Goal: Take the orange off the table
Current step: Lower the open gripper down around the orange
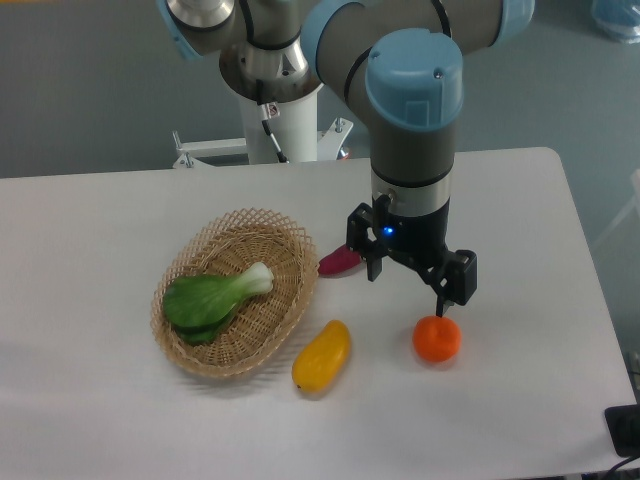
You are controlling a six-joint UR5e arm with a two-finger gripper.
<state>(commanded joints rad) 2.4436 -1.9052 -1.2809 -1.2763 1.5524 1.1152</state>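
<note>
The orange (437, 339) is a small, round, bright fruit resting on the white table (520, 220) toward the front right. My gripper (410, 288) hangs well above it and slightly to the left, pointing down. Its two black fingers (447, 290) stand apart with nothing between them, so it is open. The right finger's tip appears right over the top of the orange in the picture; whether it touches the fruit is unclear.
An oval wicker basket (285, 310) holding a green leafy vegetable (212, 298) stands left of centre. A yellow mango-like fruit (322, 356) lies in front of the basket. A magenta item (340, 262) is partly hidden behind the gripper. The arm's base (280, 120) rises at the table's back edge.
</note>
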